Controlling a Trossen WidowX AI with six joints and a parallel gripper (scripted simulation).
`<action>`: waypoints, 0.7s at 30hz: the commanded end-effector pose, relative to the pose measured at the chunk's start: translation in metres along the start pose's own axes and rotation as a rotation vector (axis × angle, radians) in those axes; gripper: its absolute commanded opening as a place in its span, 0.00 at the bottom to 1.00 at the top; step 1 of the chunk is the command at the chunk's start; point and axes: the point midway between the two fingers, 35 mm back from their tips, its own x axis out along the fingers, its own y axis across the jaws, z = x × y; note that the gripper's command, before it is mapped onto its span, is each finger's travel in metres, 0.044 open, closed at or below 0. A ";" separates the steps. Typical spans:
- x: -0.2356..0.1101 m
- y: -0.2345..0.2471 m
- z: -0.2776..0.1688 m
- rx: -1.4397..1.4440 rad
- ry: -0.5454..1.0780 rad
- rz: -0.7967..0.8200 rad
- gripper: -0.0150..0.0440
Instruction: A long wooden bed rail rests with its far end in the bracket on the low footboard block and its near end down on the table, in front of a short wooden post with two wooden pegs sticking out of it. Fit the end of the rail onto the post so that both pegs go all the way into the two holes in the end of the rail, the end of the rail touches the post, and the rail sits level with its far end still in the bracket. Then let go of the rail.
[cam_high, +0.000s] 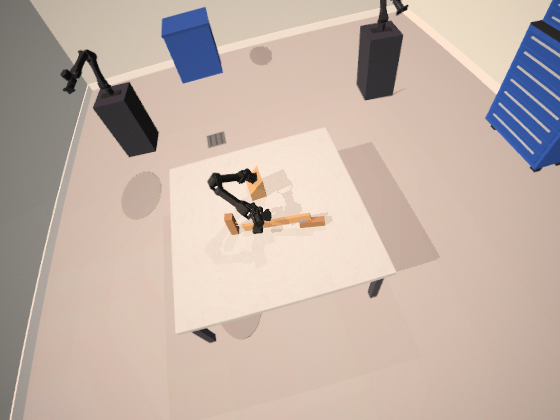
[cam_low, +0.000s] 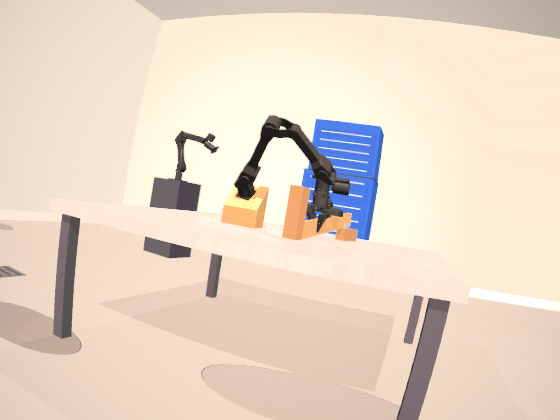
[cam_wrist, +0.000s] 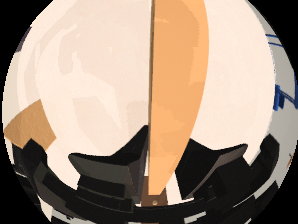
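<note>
The long wooden rail (cam_high: 290, 220) (cam_low: 312, 229) (cam_wrist: 177, 65) slopes: its far end is up at the bracket on the low footboard block (cam_high: 318, 221) (cam_low: 346, 235), its near end low, at or close to the table. The short post (cam_high: 231, 224) (cam_low: 295, 212) (cam_wrist: 146, 188) stands upright beyond the near end, with a small gap between them in the top view. One peg shows small in the wrist view. My gripper (cam_high: 257, 229) (cam_low: 320, 225) (cam_wrist: 157, 128) is shut on the rail near its near end, one finger on each side. The rail's end holes are hidden.
The white table (cam_high: 280, 285) (cam_low: 150, 225) carries everything. My arm's base stands on a wooden block (cam_high: 258, 190) (cam_low: 241, 214) (cam_wrist: 32, 125), to one side of the rail. Two other arms on dark pedestals and blue cabinets stand away from the table.
</note>
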 end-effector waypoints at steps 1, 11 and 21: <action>-0.005 -0.001 0.001 -0.002 -0.001 -0.006 0.25; -0.010 -0.003 0.001 -0.002 -0.002 -0.006 0.25; -0.015 -0.004 0.001 -0.002 -0.002 -0.006 0.25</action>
